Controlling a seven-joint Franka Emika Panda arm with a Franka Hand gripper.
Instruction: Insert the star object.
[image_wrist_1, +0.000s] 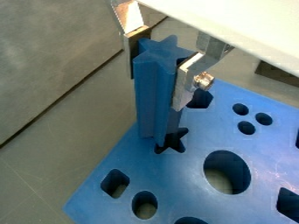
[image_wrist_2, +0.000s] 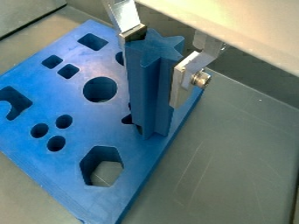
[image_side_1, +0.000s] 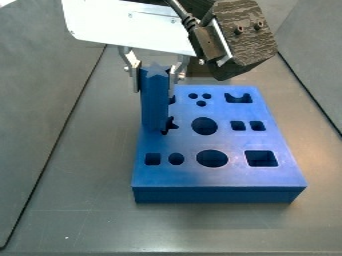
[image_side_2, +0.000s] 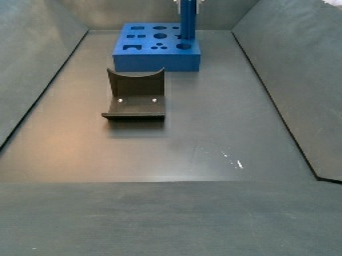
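The star object (image_wrist_1: 155, 87) is a tall blue ridged peg standing upright on the blue board (image_wrist_1: 117, 157). Its lower end is beside the star-shaped hole (image_wrist_1: 176, 142), partly over its edge, near the board's edge. My gripper (image_wrist_1: 160, 66) is around the peg's upper part, with a silver finger against each side, shut on it. Both wrist views show this; the peg (image_wrist_2: 149, 83) rises from the board (image_wrist_2: 70, 114) between the fingers (image_wrist_2: 184, 79). In a side view the peg (image_side_1: 156, 100) stands at the left of the board (image_side_1: 214, 190) under the gripper (image_side_1: 154, 68).
The board has several other shaped holes, such as a round one (image_wrist_1: 225, 171) and a hexagon (image_wrist_2: 103, 166). The dark fixture (image_side_2: 135, 95) stands on the grey floor in front of the board (image_side_2: 154, 62). Sloped grey walls enclose the floor.
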